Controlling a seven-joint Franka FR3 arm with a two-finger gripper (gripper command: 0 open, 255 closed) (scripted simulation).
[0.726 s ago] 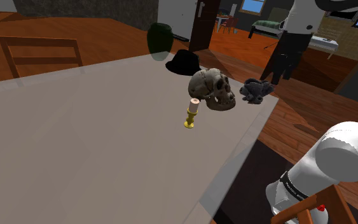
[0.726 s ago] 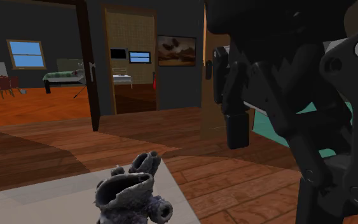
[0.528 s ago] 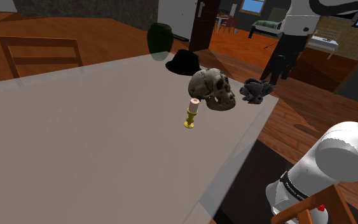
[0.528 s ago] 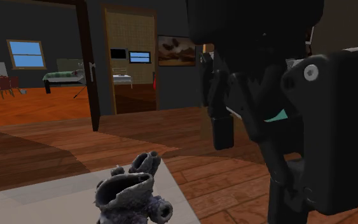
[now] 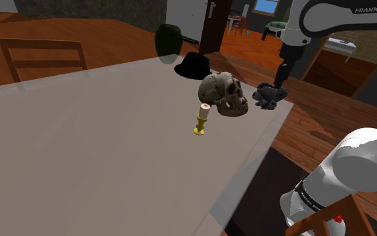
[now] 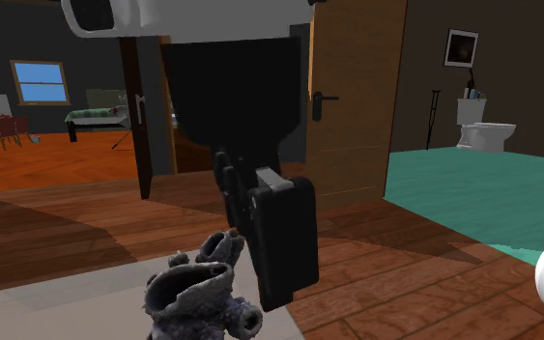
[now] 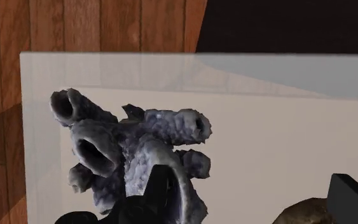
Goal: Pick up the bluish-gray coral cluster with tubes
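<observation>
The bluish-grey coral cluster (image 5: 268, 95) with open tubes lies at the table's far corner, close to the edge. It also appears as coral (image 6: 197, 295) and coral (image 7: 133, 149). My black gripper (image 5: 282, 76) hangs just above it and a little towards the corner. In the second exterior view the gripper (image 6: 256, 227) stands right over the coral's right side. In the wrist view the gripper (image 7: 254, 205) is open: one finger (image 7: 156, 194) overlaps the coral's tubes, the other finger (image 7: 352, 200) is far off beside the skull. Nothing is held.
A skull (image 5: 223, 92) sits right next to the coral, with a brass candlestick (image 5: 202, 119) in front of it. A black hat (image 5: 193, 66) and a dark green vase (image 5: 169, 40) stand further back. The grey table (image 5: 113, 154) ends just past the coral; wooden floor lies beyond.
The hand has swung towards the shoulder view's left and come down, from beyond the table corner to just over the coral. The coral has not moved.
</observation>
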